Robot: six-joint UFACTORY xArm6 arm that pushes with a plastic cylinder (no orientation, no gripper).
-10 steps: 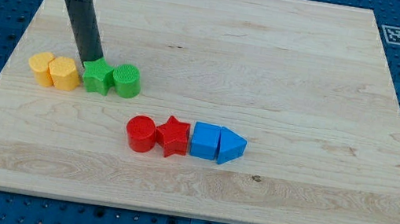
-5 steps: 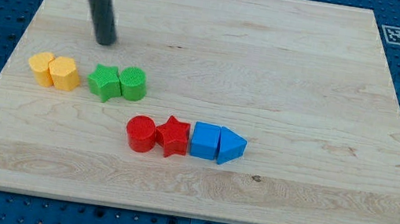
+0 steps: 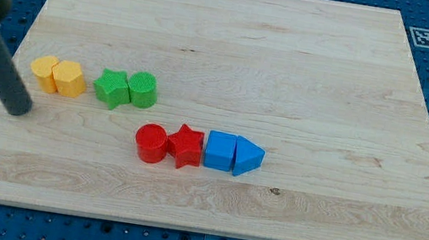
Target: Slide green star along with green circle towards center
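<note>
The green star (image 3: 112, 88) lies on the wooden board's left half, touching the green circle (image 3: 142, 90) on its right side. My tip (image 3: 19, 109) rests near the board's left edge, below and left of the two yellow blocks, well apart from the green star. The dark rod rises from it toward the view's upper left.
Two yellow blocks (image 3: 58, 76) sit side by side left of the green star. Below the green pair lies a row: red circle (image 3: 150, 143), red star (image 3: 185, 145), blue cube (image 3: 219, 150), blue triangle (image 3: 248, 157). A fiducial marker (image 3: 423, 37) is at the board's top right corner.
My tip left the green star's top left, moved up, then swung down to the board's left edge. The green star and circle shifted slightly right and have since stayed still.
</note>
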